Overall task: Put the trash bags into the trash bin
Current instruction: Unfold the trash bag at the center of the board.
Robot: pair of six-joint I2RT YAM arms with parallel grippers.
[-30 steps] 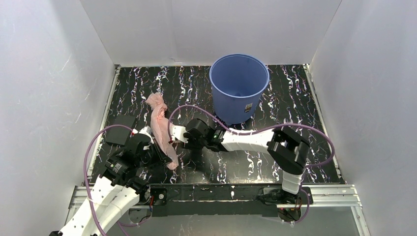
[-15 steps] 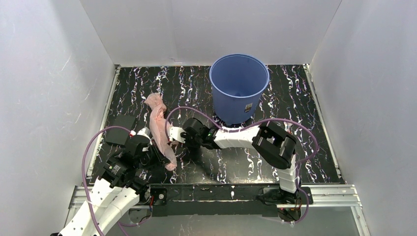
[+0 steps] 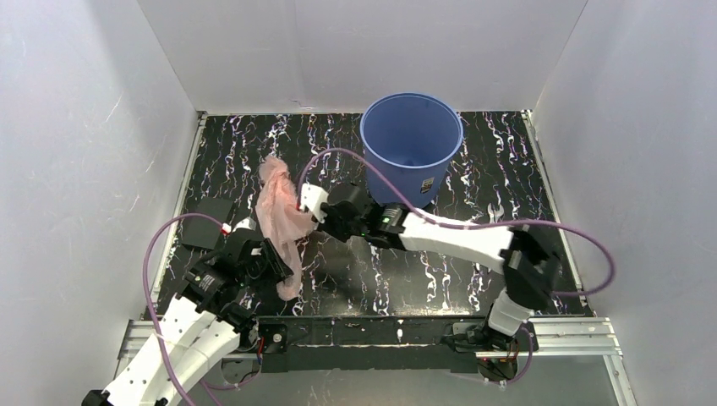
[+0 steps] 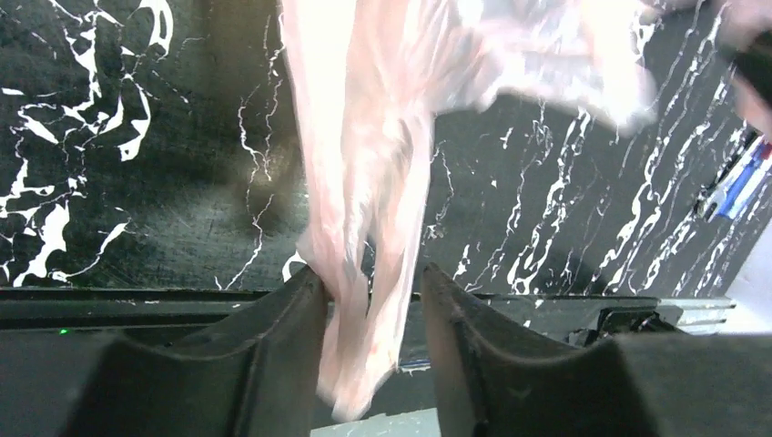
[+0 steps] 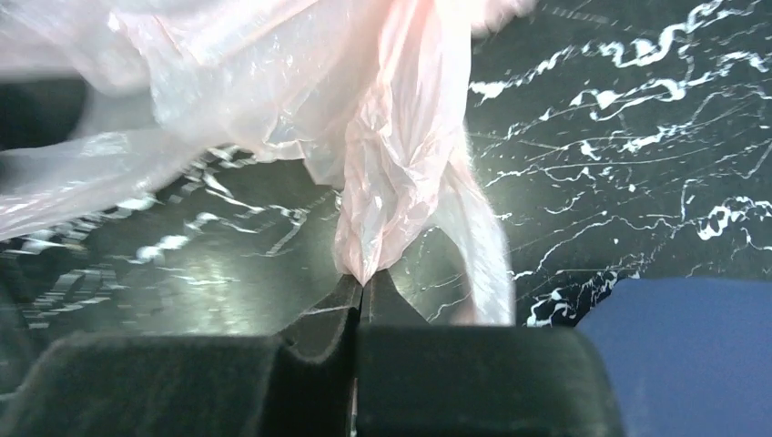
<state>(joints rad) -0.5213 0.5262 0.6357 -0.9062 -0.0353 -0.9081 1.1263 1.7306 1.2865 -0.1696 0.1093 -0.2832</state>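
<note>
**Operator:** What is around me?

**Describer:** White walls close in a black tabletop [image 3: 473, 279] veined with white. The trash bin [image 3: 412, 144], a round blue bucket, stands upright and open at the far edge, a little right of the middle. The trash bag [image 3: 283, 216], thin pale-pink film, hangs over the left half of the tabletop. It is well apart from the bin and strung between your two arms.

**Operator:** Who has hold of it?

**Describer:** Your right gripper [image 5: 362, 287] is closed tight on a fold of the film partway along the bag. Your left gripper [image 4: 369, 291] has its jaws parted. The bag's tail hangs between its fingers [image 4: 291, 337], brushing one and free of the other.

**Operator:** How do I do this step well?

**Describer:** You are handing the bag from left to right, I judge. Let the left jaws open fully before you pull, so the film does not snag or tear. Then lift with the right arm until the tail clears the tabletop. Carry the bag toward the far edge and lower it through the bin's mouth before you let go. The film is light and may cling to the jaws.

**Operator:** What has changed over the last second?

**Describer:** Your right gripper was open beside the bag, closer to the near edge. Now it is shut on the film and has moved toward the far edge. Your left gripper was clamped on the bag and has loosened. The bag was a narrow strip and has spread wider.
</note>
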